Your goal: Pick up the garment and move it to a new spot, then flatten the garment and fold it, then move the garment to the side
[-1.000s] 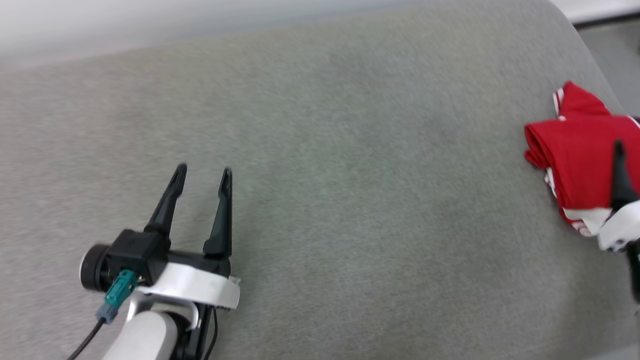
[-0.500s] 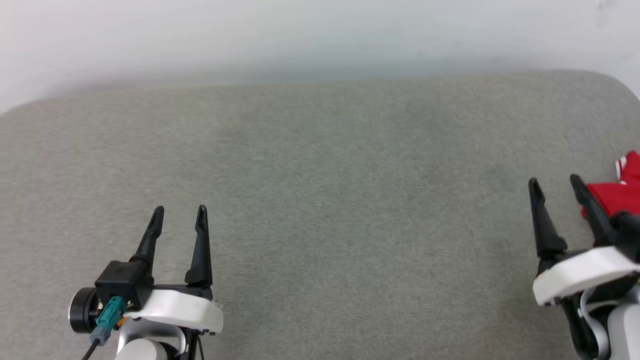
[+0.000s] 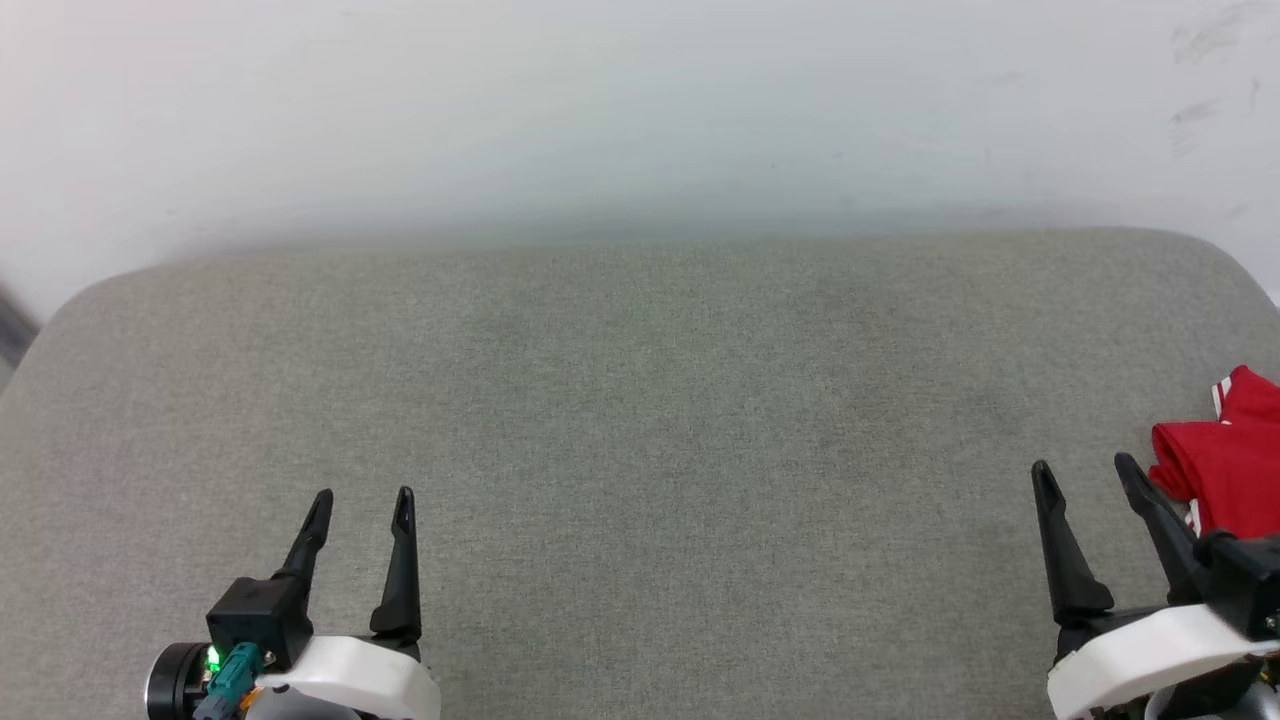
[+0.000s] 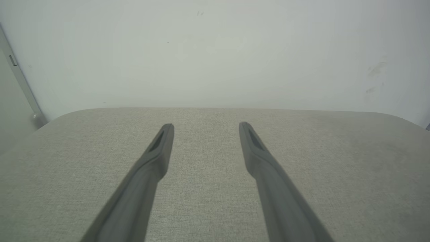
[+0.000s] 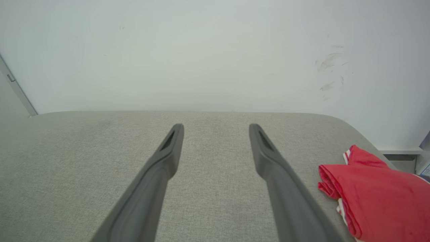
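Note:
The garment, red with a bit of red-and-white striped trim, lies folded into a small bundle at the far right edge of the grey cushioned surface. In the right wrist view the garment rests just to the right of my fingers, apart from them. My right gripper is open and holds nothing, directly left of the bundle. My left gripper is open and empty at the lower left, far from the cloth. In the left wrist view the left gripper has only bare surface between its fingers.
A plain white wall rises behind the surface's rounded far edge. The surface has curved corners at left and right. A strip of floor and baseboard lies past the right corner, close to the garment.
The head view has swung left and tilted up, bringing the wall in and shifting the garment to the frame's right edge. Both grippers now sit low in view, still open.

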Controlling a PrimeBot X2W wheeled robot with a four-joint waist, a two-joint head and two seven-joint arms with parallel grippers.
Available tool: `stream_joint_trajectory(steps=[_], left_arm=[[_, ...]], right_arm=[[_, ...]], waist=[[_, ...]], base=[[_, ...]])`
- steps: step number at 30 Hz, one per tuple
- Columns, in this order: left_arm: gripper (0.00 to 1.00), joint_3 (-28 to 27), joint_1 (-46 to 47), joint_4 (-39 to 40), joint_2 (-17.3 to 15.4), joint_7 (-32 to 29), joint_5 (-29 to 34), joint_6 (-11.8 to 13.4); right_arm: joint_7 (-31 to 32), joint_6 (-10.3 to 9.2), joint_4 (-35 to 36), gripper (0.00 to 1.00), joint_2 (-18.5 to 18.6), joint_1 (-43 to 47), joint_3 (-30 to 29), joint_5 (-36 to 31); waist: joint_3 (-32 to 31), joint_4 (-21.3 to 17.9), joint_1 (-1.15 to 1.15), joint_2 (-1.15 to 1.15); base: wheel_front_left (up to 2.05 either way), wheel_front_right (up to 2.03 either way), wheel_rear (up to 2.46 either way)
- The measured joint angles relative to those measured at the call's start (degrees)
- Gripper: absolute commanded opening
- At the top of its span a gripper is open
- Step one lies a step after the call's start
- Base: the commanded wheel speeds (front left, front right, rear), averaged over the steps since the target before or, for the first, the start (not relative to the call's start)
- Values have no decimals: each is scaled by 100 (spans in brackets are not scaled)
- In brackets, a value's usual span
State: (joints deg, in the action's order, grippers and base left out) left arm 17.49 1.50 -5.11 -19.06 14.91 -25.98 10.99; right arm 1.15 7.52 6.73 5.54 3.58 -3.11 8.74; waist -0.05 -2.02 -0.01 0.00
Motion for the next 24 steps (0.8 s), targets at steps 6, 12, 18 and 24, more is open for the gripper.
stream_joint_trajectory(steps=[6, 12, 18, 24], left_arm=[[100, -75, -102, -74, 80, 1, 22, -80], [100, -124, -116, -142, 140, 7, 70, -135], [100, -174, -118, -179, 183, 7, 116, -185], [100, -231, -126, -189, 212, 7, 170, -220]], right_arm=[[99, -1, 90, 100, -52, 142, -73, -23], [100, -1, 110, 100, -71, 146, -79, -48], [99, 0, 116, 100, -75, 141, -65, -73], [83, 0, 143, 100, -77, 142, -73, -74]], waist=[[-72, -9, 0, 0], [-62, -20, 0, 0], [-49, -19, 1, 0], [-45, -14, 0, 0]], base=[[0, 0, 0], [0, 0, 0], [0, 0, 0], [0, 0, 0]])
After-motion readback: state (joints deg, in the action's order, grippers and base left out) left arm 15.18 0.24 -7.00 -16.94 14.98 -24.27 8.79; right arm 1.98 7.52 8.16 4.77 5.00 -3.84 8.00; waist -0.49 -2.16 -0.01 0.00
